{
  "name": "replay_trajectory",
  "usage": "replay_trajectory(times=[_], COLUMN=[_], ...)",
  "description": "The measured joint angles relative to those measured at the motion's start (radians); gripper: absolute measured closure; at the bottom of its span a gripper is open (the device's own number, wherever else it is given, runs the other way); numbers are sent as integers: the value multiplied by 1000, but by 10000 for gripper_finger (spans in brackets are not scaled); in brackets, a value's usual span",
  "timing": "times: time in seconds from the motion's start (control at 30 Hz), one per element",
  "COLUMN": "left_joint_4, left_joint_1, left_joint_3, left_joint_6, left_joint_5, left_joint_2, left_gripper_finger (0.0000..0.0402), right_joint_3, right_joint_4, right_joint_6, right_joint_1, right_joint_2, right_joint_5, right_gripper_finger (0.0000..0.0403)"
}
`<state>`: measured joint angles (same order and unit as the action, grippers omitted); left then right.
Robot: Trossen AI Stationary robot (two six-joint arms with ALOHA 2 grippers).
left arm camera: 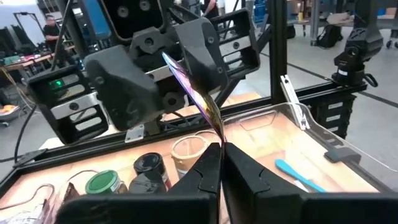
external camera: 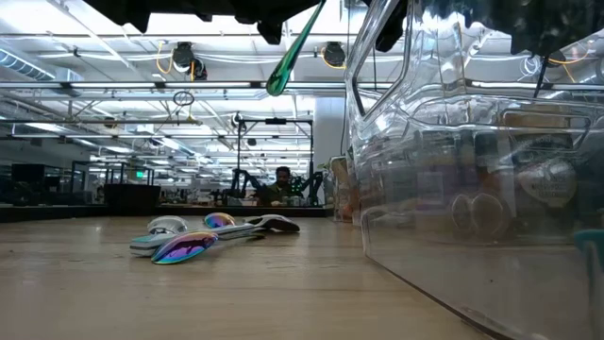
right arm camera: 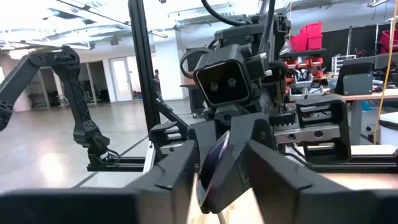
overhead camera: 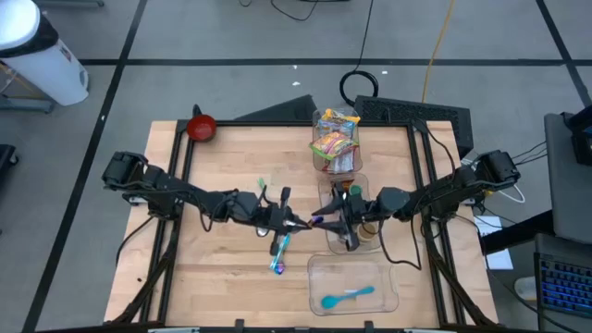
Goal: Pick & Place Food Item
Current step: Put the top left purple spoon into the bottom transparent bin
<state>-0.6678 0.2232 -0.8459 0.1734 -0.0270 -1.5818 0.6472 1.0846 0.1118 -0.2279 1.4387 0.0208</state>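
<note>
Two dark arms reach in from the frame's left and right. Three clear containers: a snack-filled bin [overhead camera: 335, 139] at upper centre, a bin in the middle, a tray [overhead camera: 351, 284] at lower centre. One blue spoon [overhead camera: 347, 296] lies inside it. One red bowl [overhead camera: 201, 127] sits upper left.

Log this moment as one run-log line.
left gripper: shut on iridescent utensil | right gripper: closing on same utensil | handover mid-table | blue spoon in clear bin

clear bin [overhead camera: 326, 294] blocks front, left tabletop [overhead camera: 213, 268] open
</note>
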Motion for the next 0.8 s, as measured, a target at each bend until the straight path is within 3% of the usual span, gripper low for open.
replay_trajectory(times=[0.13, 0.27, 0.4, 0.6, 0.8], left_joint_4=[0, 0, 0, 28, 151], left_joint_1=[0, 0, 0, 19, 40], left_joint_3=[0, 0, 0, 0, 0], left_joint_6=[-2, -2, -59, -103, -77], left_joint_5=[-1, -2, -21, -158, -172], left_joint_2=[0, 0, 0, 16, 123], left_gripper_finger=[390, 395, 368, 290, 210], right_joint_3=[0, 0, 0, 0, 0], right_joint_4=[-4, -5, -5, -63, -153], right_joint_6=[-3, 7, 18, 7, 58], right_joint_1=[4, 24, 34, 33, -19], right_joint_2=[0, 0, 0, -55, -159], right_joint_5=[-11, -106, -129, -136, -274], right_gripper_finger=[341, 393, 393, 399, 400])
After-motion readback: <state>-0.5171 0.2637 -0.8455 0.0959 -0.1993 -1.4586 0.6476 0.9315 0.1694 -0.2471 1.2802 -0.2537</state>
